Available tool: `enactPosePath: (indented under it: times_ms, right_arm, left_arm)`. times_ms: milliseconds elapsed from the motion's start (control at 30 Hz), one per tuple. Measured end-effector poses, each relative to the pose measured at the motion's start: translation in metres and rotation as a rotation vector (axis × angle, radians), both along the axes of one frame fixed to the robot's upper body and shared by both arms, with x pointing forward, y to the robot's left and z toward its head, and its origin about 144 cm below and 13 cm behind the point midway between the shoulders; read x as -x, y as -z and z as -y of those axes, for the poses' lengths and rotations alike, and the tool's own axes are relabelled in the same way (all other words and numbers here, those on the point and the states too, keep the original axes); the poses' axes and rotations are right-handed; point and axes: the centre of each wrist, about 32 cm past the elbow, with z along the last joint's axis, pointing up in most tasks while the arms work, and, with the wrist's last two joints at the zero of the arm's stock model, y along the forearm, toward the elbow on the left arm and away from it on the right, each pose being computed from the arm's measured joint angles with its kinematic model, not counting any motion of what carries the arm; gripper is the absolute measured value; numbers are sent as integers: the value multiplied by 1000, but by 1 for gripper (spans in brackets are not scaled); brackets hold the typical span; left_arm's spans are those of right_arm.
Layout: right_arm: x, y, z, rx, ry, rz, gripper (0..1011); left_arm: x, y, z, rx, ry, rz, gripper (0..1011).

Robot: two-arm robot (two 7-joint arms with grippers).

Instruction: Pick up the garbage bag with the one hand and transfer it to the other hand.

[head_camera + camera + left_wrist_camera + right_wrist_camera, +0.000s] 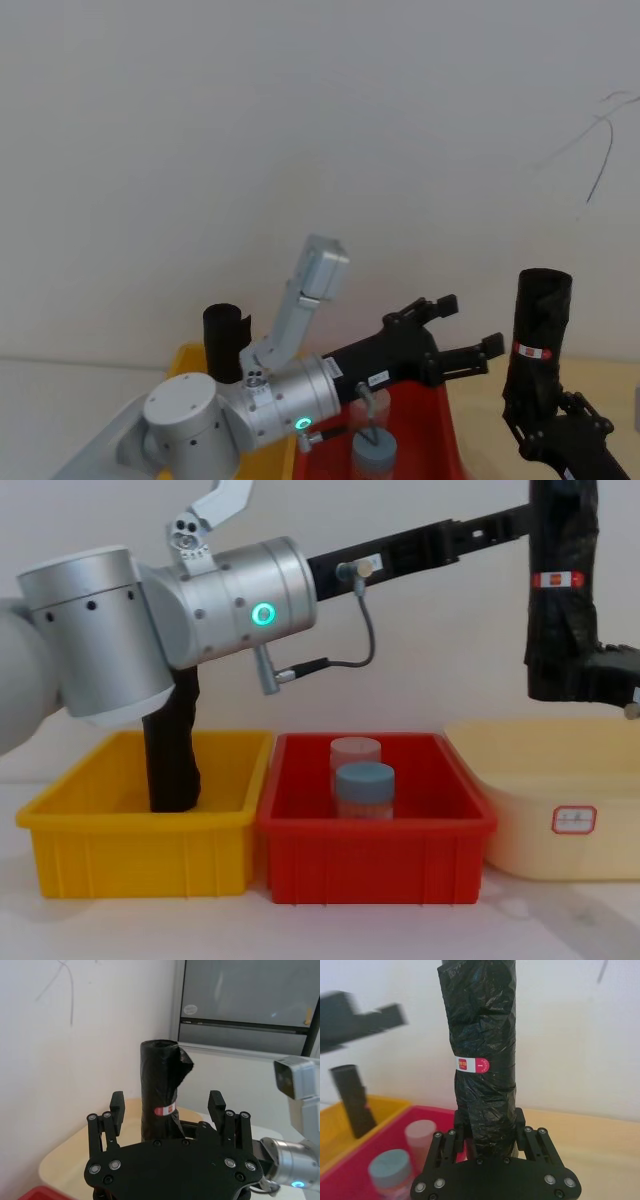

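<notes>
The left gripper (476,322) reaches forward and to the right on its silver arm (235,590), whose green ring light (263,614) glows. Its two black fingers (117,1105) are spread wide and hold nothing. In the left wrist view the garbage bag (160,1090) stands upright in line with the gap between them, a little beyond the tips. In the head view the fingertips are near the bag's left side but apart from it.

The right gripper (490,1122) is clamped around the bag's lower end, holding it vertical in the air. The black crinkled roll rises well above that gripper, with its red-and-white label band (472,1065) a little above the fingers.

Below the left arm, three containers sit side by side on the table (300,930). The yellow bin (130,855) is on the left with a plain black roll (172,760) standing in it. The red bin (375,860) in the middle holds a pink-lidded jar (355,752) and a blue-grey-lidded jar (364,780). The cream tub (530,820) is on the right, under the held bag. A grey cable (365,645) loops down from the left gripper above the red bin. A white wall (300,120) lies behind.
</notes>
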Motion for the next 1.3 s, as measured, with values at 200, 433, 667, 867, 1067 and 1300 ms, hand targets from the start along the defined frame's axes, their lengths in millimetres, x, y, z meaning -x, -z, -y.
enactPosePath:
  times_ms: [200, 433, 667, 867, 1067, 1300]
  right_arm:
    - [-11, 0, 0, 12, 69, -29, 552]
    - [-30, 2, -1, 34, 167, -80, 594]
    - [-43, 4, -2, 58, 239, -122, 795]
    - [-47, 5, -1, 73, 261, -145, 971]
    - [-44, 1, 0, 81, 239, -146, 1001]
    - [-34, -3, 2, 91, 178, -139, 1001]
  left_arm:
    - [5, 2, -15, 16, -39, 4, 1001]
    - [14, 4, -37, 31, -98, 8, 1002]
    - [25, 7, -58, 43, -165, 9, 1002]
    - [35, 9, -75, 52, -218, 11, 1002]
    - [41, 10, -82, 54, -243, 12, 1002]
    - [45, 10, -89, 55, -264, 14, 1002]
